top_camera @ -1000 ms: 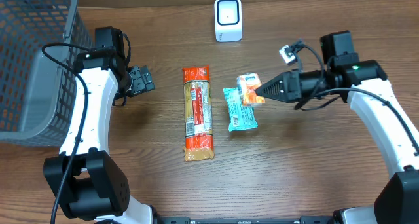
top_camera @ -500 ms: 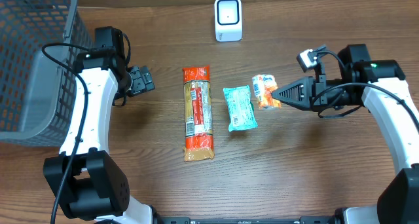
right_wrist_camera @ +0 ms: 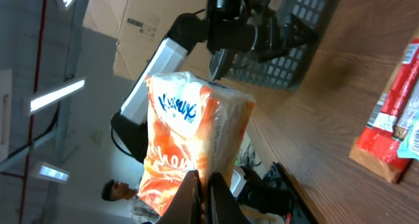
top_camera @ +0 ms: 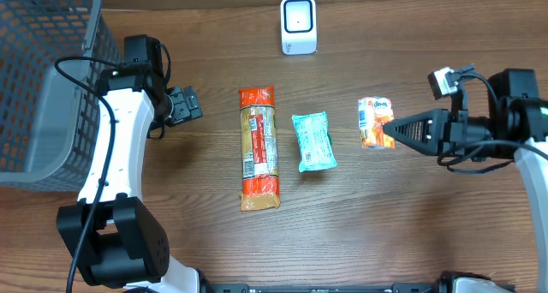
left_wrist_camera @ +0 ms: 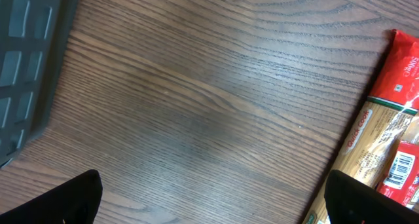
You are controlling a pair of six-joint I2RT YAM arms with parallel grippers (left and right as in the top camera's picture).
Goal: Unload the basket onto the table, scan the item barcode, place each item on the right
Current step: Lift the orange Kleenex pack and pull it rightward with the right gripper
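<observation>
The right pincer (top_camera: 387, 132) is shut tight on the orange tissue pack (top_camera: 375, 120) and holds it up off the bench (top_camera: 411, 233). A second ago the pack was just beside the blue-green packet (top_camera: 313, 141). Now the arm has carried it off to the right, well apart from the other things. That means the pack has been picked out, which is a good start, but it has not been scanned yet. The white scanner (top_camera: 299, 25) sits at the far side of the bench, and the pack is not in front of it. I think the pack must go there next, with its barcode turned to the scanner. I cannot see the barcode in any view. The left pincer (top_camera: 187, 104) is wide open and holds nothing; it hangs over bare wood between the grey basket (top_camera: 43, 79) and the long pasta packet (top_camera: 259, 147). The basket stands at the far left, and nothing shows in the part of it that I can see.
</observation>
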